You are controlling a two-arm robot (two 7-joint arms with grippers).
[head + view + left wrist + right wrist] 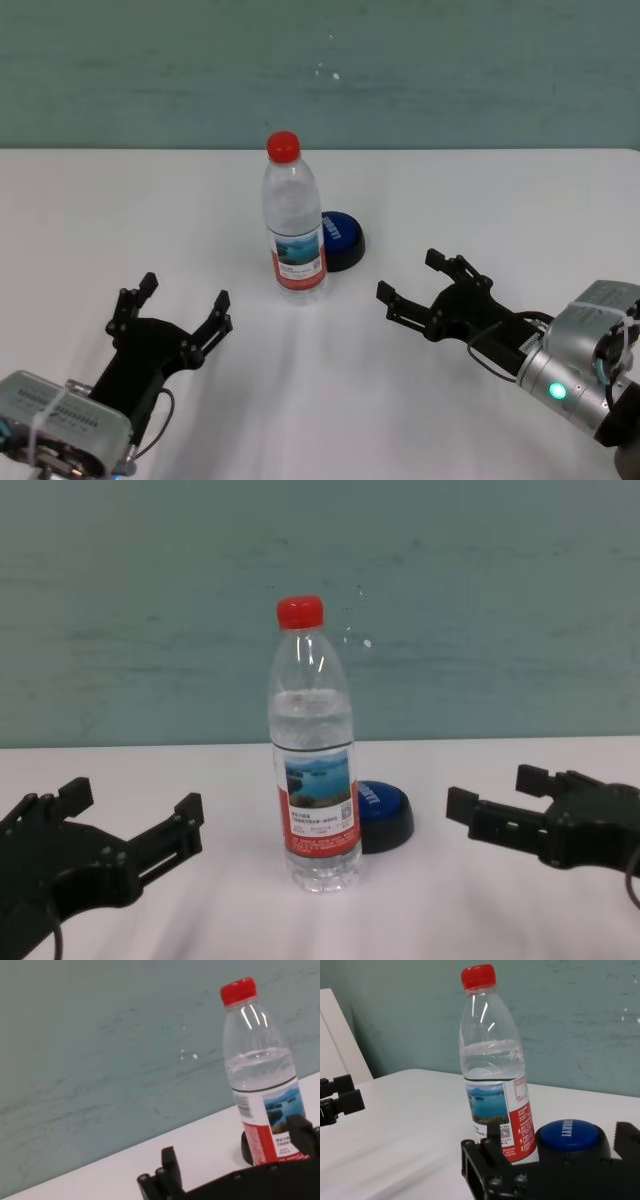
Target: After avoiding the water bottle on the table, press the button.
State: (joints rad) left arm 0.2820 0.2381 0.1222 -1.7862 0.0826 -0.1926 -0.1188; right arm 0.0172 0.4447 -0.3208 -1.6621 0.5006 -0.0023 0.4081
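The water bottle (294, 218) stands upright mid-table, clear with a red cap and lake label; it also shows in the chest view (313, 755), left wrist view (262, 1080) and right wrist view (495, 1065). The blue button (340, 238) sits just behind and right of it, partly hidden by the bottle in the chest view (383, 810) and visible in the right wrist view (568, 1135). My right gripper (410, 277) is open, low over the table (480, 200), right of the button. My left gripper (183, 293) is open, near the front left.
A teal wall (320, 70) runs behind the table's far edge. White tabletop spreads to both sides of the bottle and between the two grippers.
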